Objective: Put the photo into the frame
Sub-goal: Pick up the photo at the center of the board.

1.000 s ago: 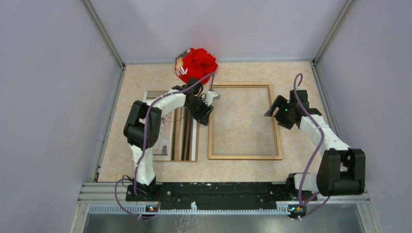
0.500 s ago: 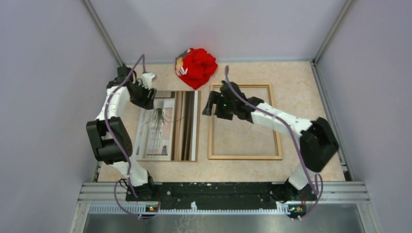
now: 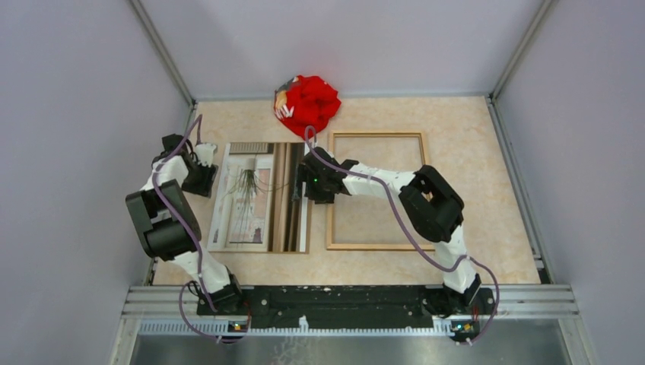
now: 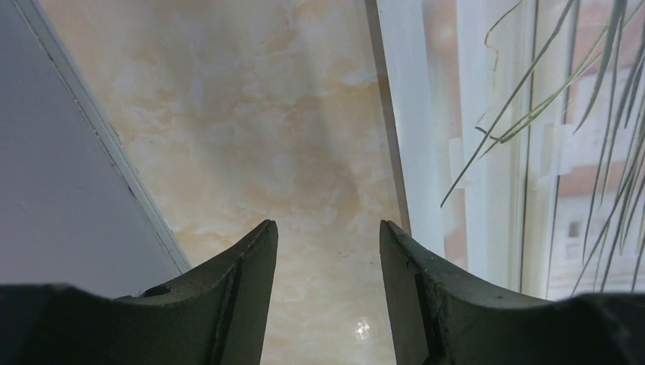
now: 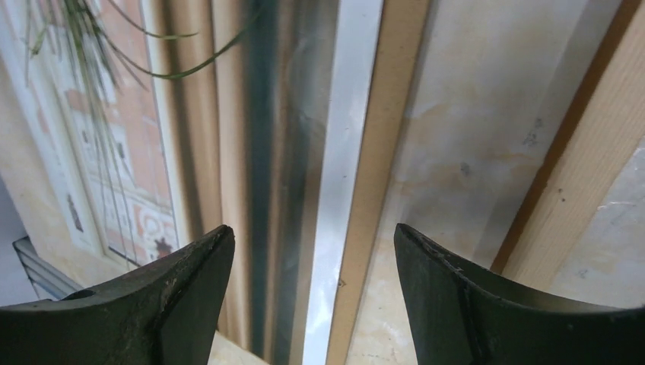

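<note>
The photo [image 3: 258, 196] lies picture side up on the table, left of the frame [image 3: 384, 245], which is an empty wooden rectangle lying flat. My left gripper [image 3: 202, 177] is open at the photo's left edge. In the left wrist view its fingers [image 4: 327, 223] hang over bare table, with the photo [image 4: 517, 152] just to their right. My right gripper [image 3: 308, 187] is open at the photo's right edge. In the right wrist view the gripper [image 5: 313, 228] straddles the photo's white edge [image 5: 346, 152], and a thin brown board [image 5: 373, 198] peeks out beside it. The frame's rail [image 5: 567, 198] runs at the right.
A crumpled red cloth [image 3: 306, 104] sits at the back of the table, just beyond the photo and the frame's top left corner. Grey walls [image 3: 91, 152] close in the table on the left, right and back; the left wall stands close to my left gripper.
My left gripper has gone from the photo's right side to its left edge, then moved nearer. My right arm has swung left across the frame to the photo's right edge.
</note>
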`<action>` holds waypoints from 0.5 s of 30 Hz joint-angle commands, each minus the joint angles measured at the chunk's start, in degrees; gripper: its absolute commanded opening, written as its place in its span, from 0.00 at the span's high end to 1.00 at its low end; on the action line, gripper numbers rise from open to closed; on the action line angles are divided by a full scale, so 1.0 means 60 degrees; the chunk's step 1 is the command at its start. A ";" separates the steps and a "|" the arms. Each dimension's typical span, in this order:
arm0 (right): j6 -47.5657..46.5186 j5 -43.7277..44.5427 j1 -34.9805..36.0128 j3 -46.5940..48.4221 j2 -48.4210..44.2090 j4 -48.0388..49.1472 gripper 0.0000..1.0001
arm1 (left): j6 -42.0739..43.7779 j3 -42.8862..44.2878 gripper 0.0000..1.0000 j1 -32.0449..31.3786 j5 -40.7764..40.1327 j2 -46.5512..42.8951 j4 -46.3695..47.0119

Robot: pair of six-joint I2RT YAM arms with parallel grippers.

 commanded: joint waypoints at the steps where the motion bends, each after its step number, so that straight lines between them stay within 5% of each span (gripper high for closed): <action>1: 0.0213 0.0293 -0.0008 0.0410 0.0225 0.0002 0.23 | 0.0019 -0.0390 0.42 0.0012 -0.0393 0.0088 0.1098; 15: 0.0816 -0.0442 -0.0026 -0.0053 0.0569 0.0911 0.23 | -0.0538 -0.1235 0.45 -0.0505 0.0916 -0.0041 0.1058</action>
